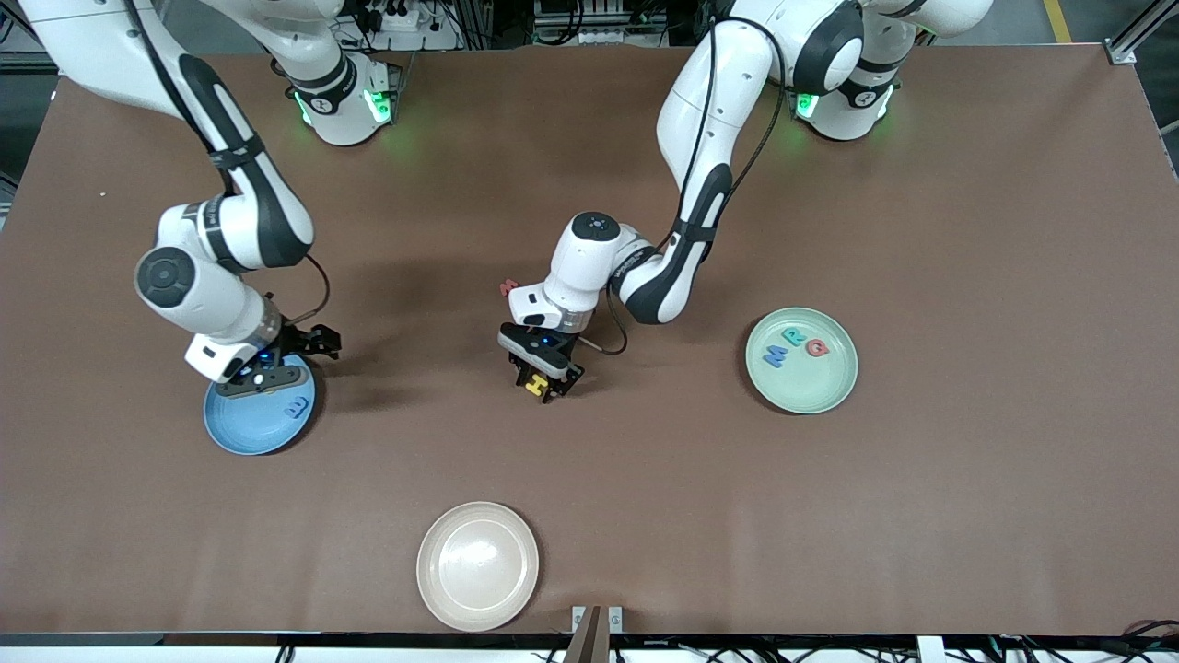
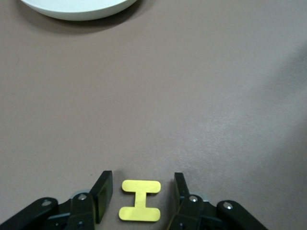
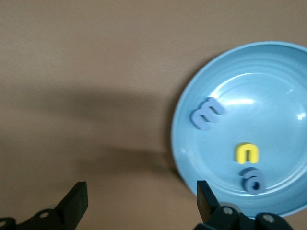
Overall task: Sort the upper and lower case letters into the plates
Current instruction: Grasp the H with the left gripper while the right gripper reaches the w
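Brown table (image 1: 589,479): cream plate (image 1: 477,565) nearest camera, away from both arms.

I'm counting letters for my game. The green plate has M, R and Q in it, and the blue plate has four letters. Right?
Not quite. The blue plate has three letters, as the right wrist view shows. The green plate does hold M, R and Q.

A robotics lab. A wide table (image 1: 967,516) covered in plain brown matting fills the scene, with two white robot arms bolted at its edge, their bases (image 1: 345,106) glowing with green status lights. Past that edge run bundled black cables (image 1: 396,18) and aluminium framing (image 1: 1138,37). On the table lie only test props: three plain plates (image 1: 477,565) and small foam letters (image 1: 794,348).
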Robot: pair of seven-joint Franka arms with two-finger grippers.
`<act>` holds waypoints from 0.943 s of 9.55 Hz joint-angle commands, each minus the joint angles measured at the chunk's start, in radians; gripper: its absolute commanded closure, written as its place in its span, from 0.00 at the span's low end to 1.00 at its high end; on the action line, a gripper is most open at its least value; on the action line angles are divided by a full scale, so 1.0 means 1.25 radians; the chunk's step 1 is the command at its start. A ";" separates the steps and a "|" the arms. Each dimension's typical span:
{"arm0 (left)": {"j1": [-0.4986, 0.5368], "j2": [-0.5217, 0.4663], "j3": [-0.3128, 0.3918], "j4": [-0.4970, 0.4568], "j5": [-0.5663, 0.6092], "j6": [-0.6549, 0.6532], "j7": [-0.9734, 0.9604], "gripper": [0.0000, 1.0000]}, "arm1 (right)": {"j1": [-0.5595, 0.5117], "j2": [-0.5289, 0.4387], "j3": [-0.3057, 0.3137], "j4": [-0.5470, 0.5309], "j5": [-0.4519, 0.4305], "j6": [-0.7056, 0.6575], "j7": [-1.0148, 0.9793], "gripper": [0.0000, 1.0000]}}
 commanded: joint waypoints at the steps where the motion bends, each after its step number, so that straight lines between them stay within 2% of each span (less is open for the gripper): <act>1: -0.021 -0.007 0.008 -0.005 -0.016 -0.045 -0.023 0.51 | 0.041 0.005 0.001 0.012 0.011 -0.009 0.097 0.00; 2: -0.022 -0.011 0.008 -0.003 -0.015 -0.070 -0.023 0.58 | 0.062 0.005 -0.001 0.012 0.011 -0.009 0.142 0.00; 4: -0.022 -0.012 0.008 -0.007 -0.013 -0.074 -0.022 0.60 | 0.086 0.006 -0.001 0.013 0.011 -0.008 0.197 0.00; 6: -0.021 -0.014 0.008 -0.006 -0.013 -0.074 -0.022 0.69 | 0.093 0.006 -0.001 0.013 0.011 -0.008 0.212 0.00; 7: -0.020 -0.014 0.007 -0.006 -0.015 -0.074 -0.023 0.83 | 0.104 0.006 -0.001 0.013 0.011 -0.008 0.232 0.00; 9: -0.020 -0.014 0.007 -0.006 -0.015 -0.074 -0.023 0.94 | 0.126 0.006 -0.001 0.013 0.011 -0.007 0.256 0.00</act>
